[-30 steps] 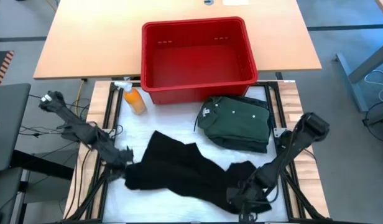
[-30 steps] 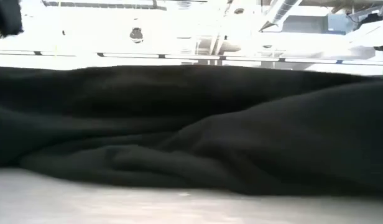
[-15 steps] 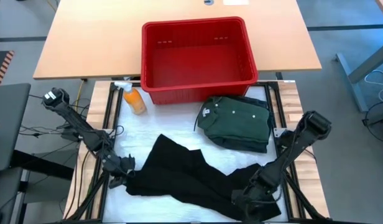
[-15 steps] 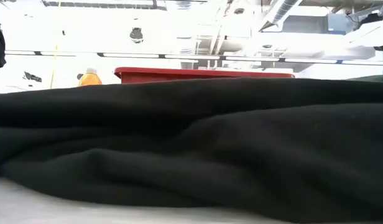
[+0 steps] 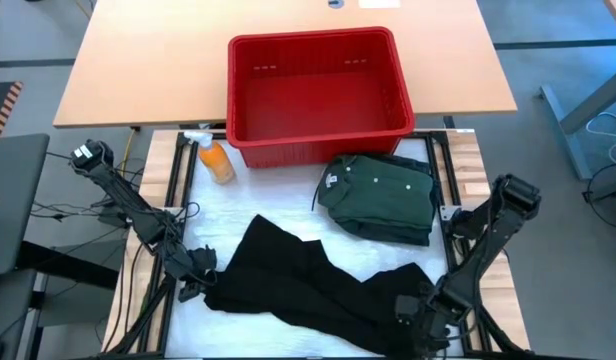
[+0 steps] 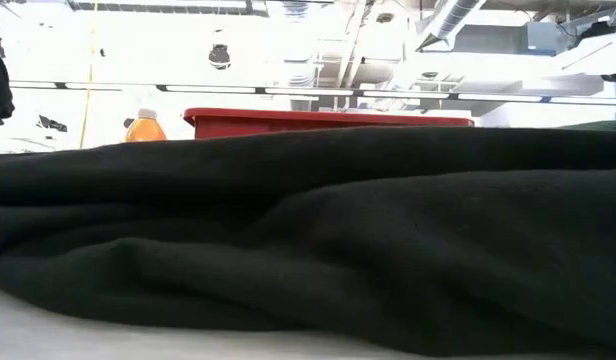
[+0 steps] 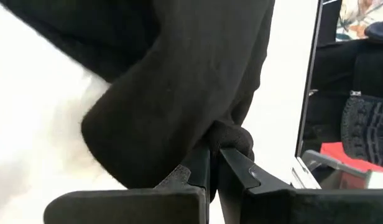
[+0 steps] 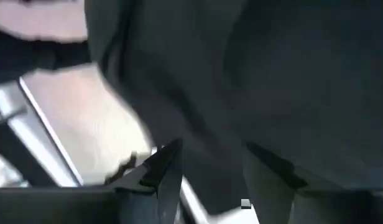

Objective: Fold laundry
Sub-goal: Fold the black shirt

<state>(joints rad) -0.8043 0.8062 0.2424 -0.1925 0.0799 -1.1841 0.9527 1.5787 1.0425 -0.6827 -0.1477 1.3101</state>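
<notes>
A black garment [image 5: 308, 280] lies stretched across the near part of the white table cover, and it fills the low view [image 6: 308, 230]. My left gripper [image 5: 195, 282] is shut on its left end. My right gripper [image 5: 425, 318] is at its right end near the table's front edge. In the right wrist view its fingers [image 8: 166, 168] stand apart, with black cloth [image 8: 241, 74] ahead of them and between them. A folded green buttoned shirt [image 5: 380, 195] with a white neck label rests flat on the table at the far right. My left gripper pinches a bunched fold [image 7: 234, 138] at the black garment's left end between its two fingers. It comes in low from the table's left side. Beyond the fingers the cloth lies slack on the table. My right gripper is open at the garment's right end; I cannot tell whether a finger touches the cloth.
A red plastic basket [image 5: 318, 85] stands on the table's far part, behind the shirt. An orange bottle [image 5: 216, 160] lies to the left of the basket. Bare white cover [image 5: 238, 205] shows between the bottle and the black garment.
My left gripper has moved down toward the table. My right gripper has moved toward the table's right edge. In the low view the black cloth has sunk lower, and the basket's rim and the bottle now show behind it.
</notes>
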